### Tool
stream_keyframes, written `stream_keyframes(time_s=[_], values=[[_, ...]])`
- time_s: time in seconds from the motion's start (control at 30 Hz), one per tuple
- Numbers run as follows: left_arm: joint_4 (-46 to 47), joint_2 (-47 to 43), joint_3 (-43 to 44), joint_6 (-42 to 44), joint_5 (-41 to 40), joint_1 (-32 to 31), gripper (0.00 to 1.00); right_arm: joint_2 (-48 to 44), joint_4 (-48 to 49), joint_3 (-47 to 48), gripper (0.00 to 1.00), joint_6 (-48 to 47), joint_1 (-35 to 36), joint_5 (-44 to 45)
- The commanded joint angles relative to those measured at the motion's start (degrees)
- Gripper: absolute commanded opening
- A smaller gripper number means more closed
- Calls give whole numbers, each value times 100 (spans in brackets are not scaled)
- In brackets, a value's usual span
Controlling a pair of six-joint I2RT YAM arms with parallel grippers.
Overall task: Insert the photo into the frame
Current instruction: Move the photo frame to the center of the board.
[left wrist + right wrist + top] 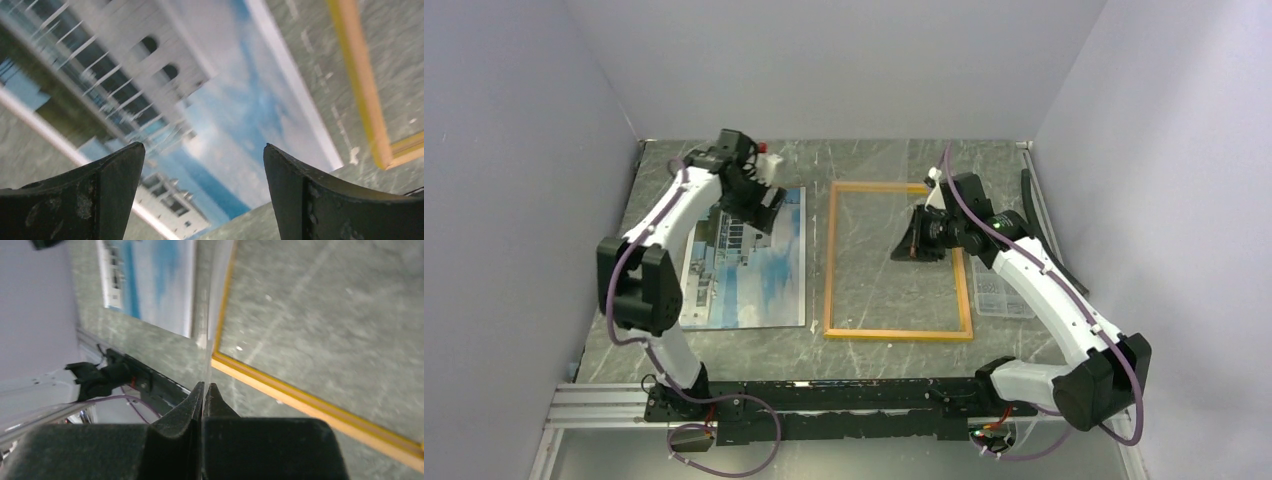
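The photo (754, 270), a white building against blue sky, lies face up on the table left of the frame (829, 260). The frame's yellow border lies flat, with the table showing through it. My left gripper (764, 205) is open and empty just above the photo's far right part; the photo (225, 100) fills its view, with the frame's corner (360, 75) at the right. My right gripper (907, 245) hovers over the frame's far right part. Its tips (202, 385) are shut on the edge of a thin clear pane (215, 300), seen edge-on. The frame (310, 407) and photo (155, 280) lie below.
A clear plastic compartment box (996, 295) lies right of the frame. A thin black tube lies along the right wall. Grey walls close in the left, back and right sides. The arms' mounting rail (824, 395) runs along the near edge.
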Motion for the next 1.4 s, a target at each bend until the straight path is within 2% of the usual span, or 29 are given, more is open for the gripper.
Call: stream_keyframes(time_s=[0.0, 0.23, 0.37, 0.63, 0.83, 0.97, 1.13, 1.37], values=[[169, 576, 646, -449, 247, -663, 95, -381, -475, -296, 0, -163, -213, 170], [600, 1499, 1152, -962, 489, -1442, 95, -502, -891, -437, 0, -169, -347, 720], [701, 1846, 1410, -1117, 514, -1602, 95, -558, -1412, -350, 0, -215, -468, 1362], [761, 2191, 1431, -1145, 444, -1716, 95, -801, -1598, -644, 0, -10, -773, 2350], [892, 2341, 1283, -1093, 375, -1860, 94, -867, -1364, -942, 0, -27, -885, 2088], [956, 2539, 1260, -1100, 352, -1928, 89, -833, -1185, -1145, 0, 5, -895, 1858], [974, 2787, 1235, -1072, -73, -1956, 75, -876, -918, -1352, 0, 65, -895, 1496], [1127, 2748, 786, -1091, -680, -1941, 62, -840, -508, -1636, 0, 167, -895, 1090]])
